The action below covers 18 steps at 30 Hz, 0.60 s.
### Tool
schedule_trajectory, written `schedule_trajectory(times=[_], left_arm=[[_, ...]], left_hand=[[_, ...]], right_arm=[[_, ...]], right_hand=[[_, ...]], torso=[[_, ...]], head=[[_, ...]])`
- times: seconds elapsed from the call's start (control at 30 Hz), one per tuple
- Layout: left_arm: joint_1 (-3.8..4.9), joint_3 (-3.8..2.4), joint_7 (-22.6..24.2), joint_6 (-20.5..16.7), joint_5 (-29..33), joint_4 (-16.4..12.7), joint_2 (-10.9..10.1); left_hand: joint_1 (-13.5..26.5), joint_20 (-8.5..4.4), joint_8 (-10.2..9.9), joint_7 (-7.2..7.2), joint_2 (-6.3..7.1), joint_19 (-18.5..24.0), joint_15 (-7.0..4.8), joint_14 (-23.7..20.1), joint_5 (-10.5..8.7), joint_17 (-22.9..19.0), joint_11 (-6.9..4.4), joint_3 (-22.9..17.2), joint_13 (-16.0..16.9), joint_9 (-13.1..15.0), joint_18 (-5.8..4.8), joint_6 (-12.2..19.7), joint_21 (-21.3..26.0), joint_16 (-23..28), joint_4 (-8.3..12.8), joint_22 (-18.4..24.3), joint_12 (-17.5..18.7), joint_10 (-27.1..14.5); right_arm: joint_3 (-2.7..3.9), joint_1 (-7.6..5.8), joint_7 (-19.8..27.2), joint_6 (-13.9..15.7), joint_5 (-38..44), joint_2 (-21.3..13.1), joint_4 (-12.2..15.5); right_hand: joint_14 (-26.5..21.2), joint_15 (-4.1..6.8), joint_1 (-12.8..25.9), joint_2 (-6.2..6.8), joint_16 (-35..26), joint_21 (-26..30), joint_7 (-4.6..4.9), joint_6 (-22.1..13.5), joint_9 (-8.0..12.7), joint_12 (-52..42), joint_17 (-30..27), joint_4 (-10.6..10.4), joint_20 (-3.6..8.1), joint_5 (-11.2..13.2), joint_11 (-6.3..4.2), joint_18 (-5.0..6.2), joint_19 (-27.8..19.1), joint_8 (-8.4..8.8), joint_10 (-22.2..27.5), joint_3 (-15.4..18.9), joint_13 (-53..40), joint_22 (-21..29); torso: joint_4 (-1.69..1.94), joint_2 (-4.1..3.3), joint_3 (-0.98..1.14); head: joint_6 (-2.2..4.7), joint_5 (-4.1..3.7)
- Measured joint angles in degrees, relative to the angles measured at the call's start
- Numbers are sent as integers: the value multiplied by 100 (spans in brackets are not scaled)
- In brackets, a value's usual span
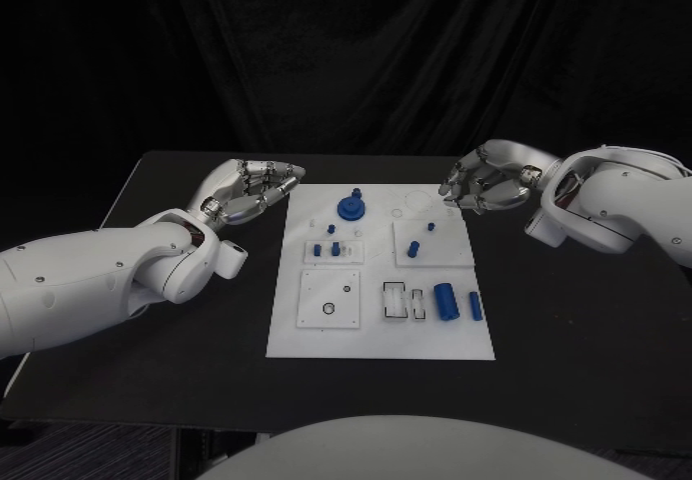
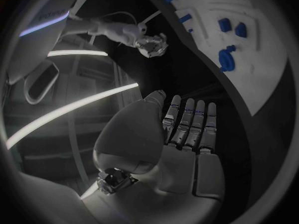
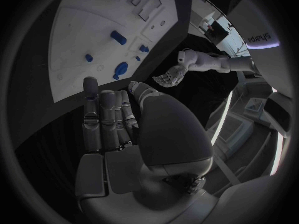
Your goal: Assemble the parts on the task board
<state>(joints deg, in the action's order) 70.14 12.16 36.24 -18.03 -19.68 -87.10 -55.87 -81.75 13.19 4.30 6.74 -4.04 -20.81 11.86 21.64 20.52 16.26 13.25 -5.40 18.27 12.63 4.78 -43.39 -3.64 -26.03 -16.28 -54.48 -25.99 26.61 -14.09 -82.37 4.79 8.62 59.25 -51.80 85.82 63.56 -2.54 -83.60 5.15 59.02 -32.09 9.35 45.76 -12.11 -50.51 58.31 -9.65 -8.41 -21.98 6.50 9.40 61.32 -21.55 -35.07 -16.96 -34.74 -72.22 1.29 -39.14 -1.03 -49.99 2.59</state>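
White task board (image 1: 378, 340) with blue parts (image 1: 446, 300), black table (image 1: 577, 330), silver hands (image 1: 257, 189).

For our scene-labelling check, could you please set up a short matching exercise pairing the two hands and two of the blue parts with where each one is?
Things:
1. left hand
2. right hand
3. round blue part
4. blue cylinder

Places:
A. on the task board, near its far edge
B. over the table beside the board's far left corner, holding nothing
C. on the board's near right part, beside the rectangular slots
D. by the board's far right corner, holding nothing

Pairs: 1-B, 2-D, 3-A, 4-C
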Motion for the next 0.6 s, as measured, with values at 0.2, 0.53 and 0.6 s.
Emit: schedule_trajectory(times=[0.2,0.53,0.6], left_arm=[[-17,-1,134,886,1253,-155,7],[-125,-1,217,1656,1928,-231,-9],[-134,-1,221,1707,1959,-243,-16]], left_hand=[[255,-34,-66,40,-284,364,-81,-799,305,-838,-274,412,-624,-279,0,697,0,1065,-15,920,276,-571],[509,-98,-210,-475,-818,1519,-173,-1826,167,-1529,-648,1331,-1612,-989,97,2716,148,2324,-10,3545,1436,-1781],[494,-101,-210,-535,-833,1535,-184,-1837,167,-1537,-664,1387,-1622,-1020,97,2789,148,2340,0,3635,1490,-1829]], right_arm=[[-21,292,-423,16,1164,-9,10],[-16,585,-699,233,2218,-28,-30],[-17,606,-708,269,2275,-32,-39]], right_hand=[[-57,-17,-70,71,-46,0,-34,-75,63,276,-102,184,-20,6,58,0,-20,109,202,-147,239,-84],[16,-90,132,100,-17,135,-228,-515,314,1105,-188,351,-83,560,246,1,42,759,1066,-27,953,-130],[16,-90,138,95,-17,160,-256,-542,339,1179,-198,375,-92,564,263,1,51,821,1103,-3,1046,-135]], torso=[[150,25,-113],[314,13,-332],[333,9,-359]], head=[[0,-168],[0,-367],[0,-409]])
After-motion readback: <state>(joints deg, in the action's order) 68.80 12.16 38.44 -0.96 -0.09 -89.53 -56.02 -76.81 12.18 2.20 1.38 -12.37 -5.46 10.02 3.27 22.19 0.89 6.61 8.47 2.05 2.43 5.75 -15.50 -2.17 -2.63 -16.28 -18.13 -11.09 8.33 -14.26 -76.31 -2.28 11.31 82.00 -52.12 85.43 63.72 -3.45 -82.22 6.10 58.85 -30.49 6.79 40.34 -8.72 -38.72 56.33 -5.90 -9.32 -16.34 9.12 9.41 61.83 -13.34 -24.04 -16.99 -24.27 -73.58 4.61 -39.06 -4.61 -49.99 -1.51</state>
